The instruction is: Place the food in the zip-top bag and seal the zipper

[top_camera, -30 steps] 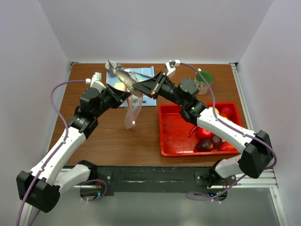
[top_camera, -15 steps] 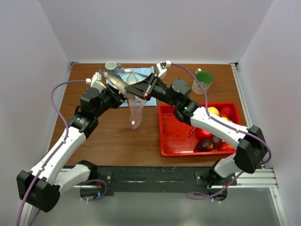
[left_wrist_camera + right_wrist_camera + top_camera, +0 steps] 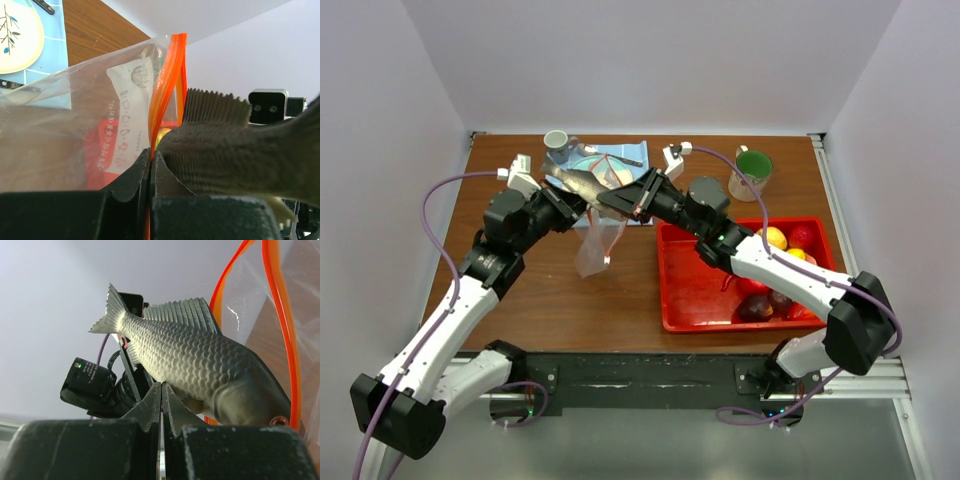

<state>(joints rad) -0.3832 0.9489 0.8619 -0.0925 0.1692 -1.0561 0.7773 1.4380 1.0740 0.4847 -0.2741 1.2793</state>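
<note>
The only food at the bag is a grey scaly fish, not fruit. It lies across the mouth of the clear zip-top bag, which hangs above the table. My left gripper is shut on the bag's orange-red zipper, jaws pinched at the strip. My right gripper is shut under the fish's belly, jaws closed. The zipper loops round the fish's head end. Yellow, red and dark purple fruit pieces lie in the red tray.
The red tray sits at the right under my right arm. A green-filled glass cup stands behind it. A blue mat with a plate and a small grey cup lie at the back.
The right gripper and the fish shifted slightly lower. The fish now lies flatter over the bag mouth, and the bag's bottom swung left.
</note>
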